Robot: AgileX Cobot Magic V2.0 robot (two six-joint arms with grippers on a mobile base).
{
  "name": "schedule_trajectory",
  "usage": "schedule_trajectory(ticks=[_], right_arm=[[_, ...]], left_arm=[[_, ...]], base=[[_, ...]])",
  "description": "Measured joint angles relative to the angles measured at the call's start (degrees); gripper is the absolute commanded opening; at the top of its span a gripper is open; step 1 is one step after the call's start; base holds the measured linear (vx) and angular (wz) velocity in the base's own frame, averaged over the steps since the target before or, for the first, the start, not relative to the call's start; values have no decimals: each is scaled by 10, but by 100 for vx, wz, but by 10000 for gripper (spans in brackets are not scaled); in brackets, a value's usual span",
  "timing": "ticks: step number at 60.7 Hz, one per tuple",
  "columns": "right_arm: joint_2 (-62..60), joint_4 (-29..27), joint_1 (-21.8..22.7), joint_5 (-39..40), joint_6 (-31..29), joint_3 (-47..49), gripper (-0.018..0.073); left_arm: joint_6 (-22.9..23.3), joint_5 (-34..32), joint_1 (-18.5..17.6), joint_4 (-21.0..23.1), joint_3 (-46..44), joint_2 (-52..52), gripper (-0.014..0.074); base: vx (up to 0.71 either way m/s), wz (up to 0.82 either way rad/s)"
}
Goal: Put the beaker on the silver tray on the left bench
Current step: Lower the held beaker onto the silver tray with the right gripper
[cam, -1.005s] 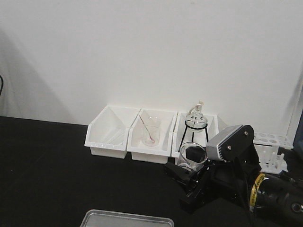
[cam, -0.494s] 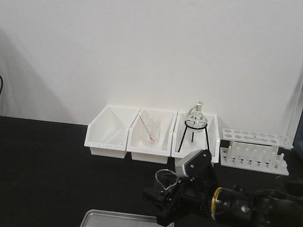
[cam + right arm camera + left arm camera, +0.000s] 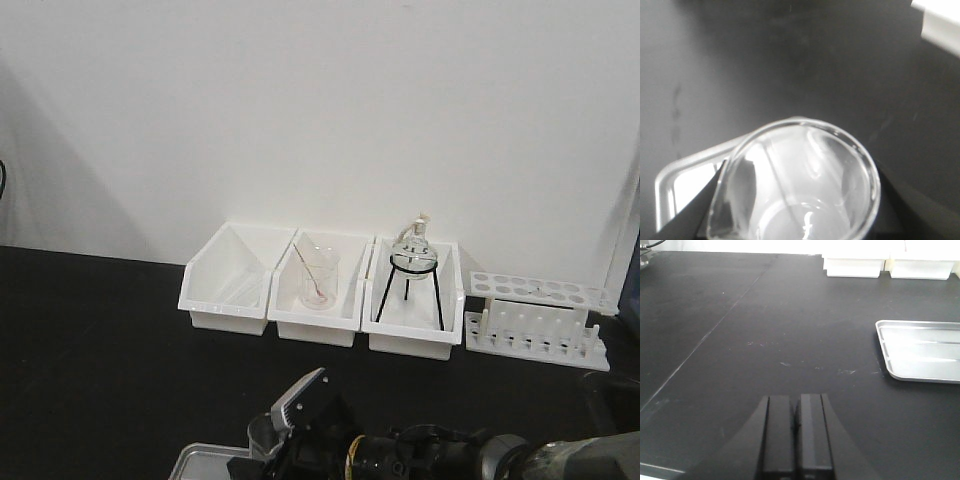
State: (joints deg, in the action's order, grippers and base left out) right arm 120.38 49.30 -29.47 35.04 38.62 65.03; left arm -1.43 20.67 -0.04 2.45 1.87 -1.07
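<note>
The small clear beaker (image 3: 795, 185) fills the right wrist view, held between the black fingers (image 3: 892, 200) of my right gripper (image 3: 795, 205). Its base hangs over the far side of the silver tray (image 3: 675, 182). In the front view the beaker (image 3: 262, 432) and right gripper (image 3: 268, 448) sit at the bottom edge, just above the tray's far rim (image 3: 195, 458) on the black left bench (image 3: 90, 340). My left gripper (image 3: 796, 401) is shut and empty, low over the bench, with the silver tray (image 3: 920, 352) off to its right.
Three white bins (image 3: 228, 285) stand against the white wall. The middle one holds a beaker with a red-tipped rod (image 3: 318, 278), the right one a round flask on a black tripod (image 3: 412, 258). A white test-tube rack (image 3: 540, 322) stands at far right.
My right arm has carried the beaker left and down, from in front of the right bin to the tray's edge at the bottom of the front view.
</note>
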Motion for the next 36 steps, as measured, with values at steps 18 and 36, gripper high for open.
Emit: schedule_trajectory(ticks=[18, 36], right_arm=[[53, -2, -3, -12, -10, 1, 0], [59, -9, -3, -16, -11, 6, 80]], left_arm=[[0, 0, 0, 0, 0, 0, 1], [0, 0, 0, 0, 0, 0, 1]], base=[[0, 0], [0, 0]])
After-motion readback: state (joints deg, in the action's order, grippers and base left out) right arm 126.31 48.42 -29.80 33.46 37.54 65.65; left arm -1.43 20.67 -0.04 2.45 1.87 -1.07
